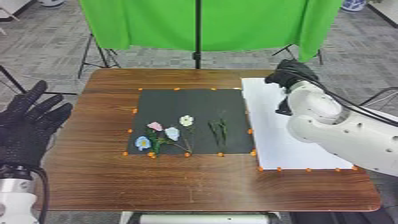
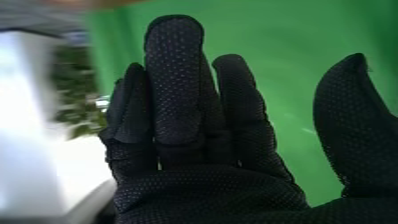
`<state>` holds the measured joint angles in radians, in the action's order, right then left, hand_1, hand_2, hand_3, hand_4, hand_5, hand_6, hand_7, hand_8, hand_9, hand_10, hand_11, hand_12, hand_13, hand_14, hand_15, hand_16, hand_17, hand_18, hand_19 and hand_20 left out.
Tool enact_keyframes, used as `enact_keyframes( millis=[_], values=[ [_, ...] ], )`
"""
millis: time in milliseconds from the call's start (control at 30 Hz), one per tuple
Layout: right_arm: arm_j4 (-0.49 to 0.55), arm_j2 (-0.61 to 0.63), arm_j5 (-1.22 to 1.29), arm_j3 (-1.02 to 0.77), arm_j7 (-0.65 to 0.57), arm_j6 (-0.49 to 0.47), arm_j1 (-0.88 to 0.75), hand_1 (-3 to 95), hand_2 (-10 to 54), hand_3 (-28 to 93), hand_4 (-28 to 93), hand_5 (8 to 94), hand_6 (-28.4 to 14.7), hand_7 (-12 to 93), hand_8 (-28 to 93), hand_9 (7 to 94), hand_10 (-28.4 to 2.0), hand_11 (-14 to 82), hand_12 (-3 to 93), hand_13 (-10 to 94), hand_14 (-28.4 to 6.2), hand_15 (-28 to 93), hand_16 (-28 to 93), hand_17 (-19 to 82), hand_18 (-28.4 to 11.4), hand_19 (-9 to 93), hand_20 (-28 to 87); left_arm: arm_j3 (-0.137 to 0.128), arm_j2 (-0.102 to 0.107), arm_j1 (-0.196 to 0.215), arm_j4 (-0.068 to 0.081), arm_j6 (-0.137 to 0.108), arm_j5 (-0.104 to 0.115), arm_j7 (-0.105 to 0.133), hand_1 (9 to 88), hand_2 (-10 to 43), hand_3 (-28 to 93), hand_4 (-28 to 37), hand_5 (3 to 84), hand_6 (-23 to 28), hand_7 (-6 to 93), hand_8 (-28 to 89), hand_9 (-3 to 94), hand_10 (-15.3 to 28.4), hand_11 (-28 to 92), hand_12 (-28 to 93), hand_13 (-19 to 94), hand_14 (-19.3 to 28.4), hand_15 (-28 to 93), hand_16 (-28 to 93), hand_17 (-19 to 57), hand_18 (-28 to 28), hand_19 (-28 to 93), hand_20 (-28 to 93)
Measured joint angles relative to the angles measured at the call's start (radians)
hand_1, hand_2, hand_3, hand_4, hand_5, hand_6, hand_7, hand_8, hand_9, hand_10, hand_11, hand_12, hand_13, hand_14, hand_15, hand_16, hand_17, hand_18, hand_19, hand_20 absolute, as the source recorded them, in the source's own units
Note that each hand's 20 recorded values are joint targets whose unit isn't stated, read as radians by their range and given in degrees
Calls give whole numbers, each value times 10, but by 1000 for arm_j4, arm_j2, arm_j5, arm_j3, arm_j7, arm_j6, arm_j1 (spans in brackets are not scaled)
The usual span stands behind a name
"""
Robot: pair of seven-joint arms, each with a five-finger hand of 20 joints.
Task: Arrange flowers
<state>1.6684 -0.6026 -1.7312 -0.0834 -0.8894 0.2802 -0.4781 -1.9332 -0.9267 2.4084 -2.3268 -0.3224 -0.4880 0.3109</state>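
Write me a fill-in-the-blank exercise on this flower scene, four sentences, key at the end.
1. Altogether, ____ blooms lie in the cluster.
2. They rest on the ____ sheet, not on the white sheet.
3. The cloth hanging beyond the table is coloured ____.
4. The left hand has its fingers spread, so it is ____, not shut.

Missing words: four; black; green; open.

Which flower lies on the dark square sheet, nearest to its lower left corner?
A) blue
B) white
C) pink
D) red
A: the blue flower lies nearest the lower left corner of the dark sheet.
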Motion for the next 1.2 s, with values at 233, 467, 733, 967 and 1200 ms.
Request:
enact_keyframes(
  millis=[233, 467, 733, 967, 1200],
  values=[
    [-49, 92, 34, 11, -32, -93, 2, 213, -11, 787, -267, 430, -43, 134, -108, 465, -187, 126, 135, 594, -126, 680, 101, 340, -191, 932, 176, 19, 4, -14, 4, 1, 0, -3, 207, 79, 765, -282, 313, 70, 108, -79, 291, 187, 253, 117, 222, 266, 522, -94, -86, 271, 596, 72],
    [-123, 101, 88, -96, 6, -228, -70, 220, -29, 798, -274, 373, -22, 136, -110, 419, -187, 100, 137, 576, -124, 699, 89, 335, -187, 932, 179, 25, 8, -18, 6, 1, 2, 1, 205, 80, 765, -282, 314, 71, 107, -79, 292, 186, 253, 117, 222, 266, 523, -94, -86, 272, 596, 71],
    [-204, 74, 89, -146, 24, -388, -116, 248, -51, 810, -280, 327, 9, 144, -118, 415, -178, 103, 138, 577, -118, 713, 79, 330, -186, 932, 176, 46, 9, -33, 15, 1, 5, 4, 206, 80, 765, -282, 313, 70, 107, -79, 291, 187, 253, 118, 221, 266, 523, -94, -86, 271, 596, 70],
    [-211, 69, 69, -111, 58, -386, -114, 267, -60, 802, -282, 319, 27, 162, -129, 433, -162, 113, 137, 595, -103, 711, 77, 330, -185, 932, 166, 47, 8, -36, 15, 1, 6, 5, 205, 80, 766, -282, 314, 70, 107, -79, 292, 187, 254, 118, 222, 266, 523, -94, -86, 271, 596, 70],
    [-211, 63, 25, 52, 65, -257, -41, 280, -59, 790, -282, 344, 28, 176, -139, 469, -152, 133, 132, 623, -86, 703, 74, 344, -179, 932, 162, 48, 8, -38, 15, 1, 6, 6, 205, 80, 766, -282, 317, 72, 109, -80, 292, 187, 253, 118, 223, 266, 523, -94, -86, 271, 597, 69]
  ],
)
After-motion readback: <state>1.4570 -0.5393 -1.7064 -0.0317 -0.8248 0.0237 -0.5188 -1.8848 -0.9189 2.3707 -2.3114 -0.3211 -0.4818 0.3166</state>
